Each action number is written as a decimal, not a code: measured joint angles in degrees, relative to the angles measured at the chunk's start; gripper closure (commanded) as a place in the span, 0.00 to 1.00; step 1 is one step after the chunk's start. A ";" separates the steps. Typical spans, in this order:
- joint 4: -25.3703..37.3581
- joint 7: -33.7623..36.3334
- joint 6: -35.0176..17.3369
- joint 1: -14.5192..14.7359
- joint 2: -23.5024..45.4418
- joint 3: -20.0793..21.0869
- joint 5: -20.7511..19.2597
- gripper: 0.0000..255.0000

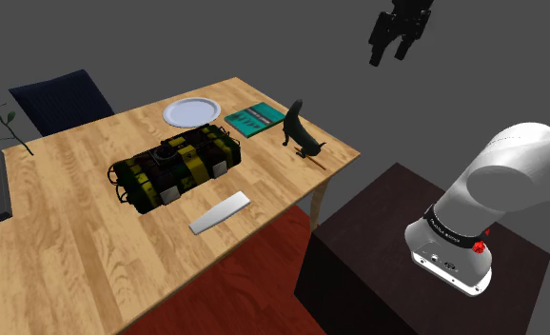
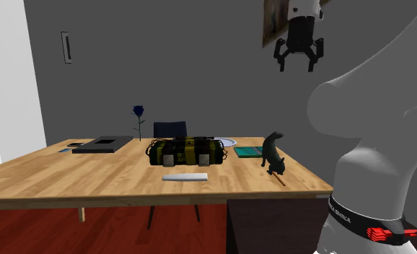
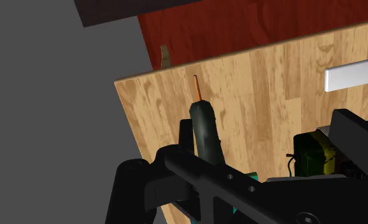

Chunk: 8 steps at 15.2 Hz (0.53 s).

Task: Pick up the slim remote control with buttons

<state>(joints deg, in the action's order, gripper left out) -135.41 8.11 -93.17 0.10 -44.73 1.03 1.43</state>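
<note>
Here the fingers [image 2: 279,55] were held open and empty above the desk [image 1: 73,224]; the remote [image 1: 220,212] needed to be gripped across its width.

You're working with a pretty dim room here. The grey wall [image 2: 164,65] sits in murk, while the wooden table [image 1: 64,219] catches the most light and looks evenly lit. In the second exterior view, the brightest patch is the white wall [image 2: 5,79] at the left edge. The red floor [image 1: 235,295] goes dark, and the black gripper [image 2: 297,65] is basically a silhouette.
</note>
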 measured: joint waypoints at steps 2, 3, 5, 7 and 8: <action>-0.70 1.09 -0.52 -0.03 -0.18 0.64 0.40 0.00; -1.74 2.90 -1.12 -0.05 -0.61 1.70 1.07 0.00; -4.40 7.01 -2.75 -0.16 -1.63 3.99 2.60 0.00; -6.77 11.65 -4.62 -0.15 -2.19 6.75 4.44 0.00; -8.74 14.10 -6.14 -0.07 -2.68 8.24 5.52 0.00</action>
<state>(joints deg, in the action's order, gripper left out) -144.15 22.21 -99.31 0.02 -47.42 9.27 6.95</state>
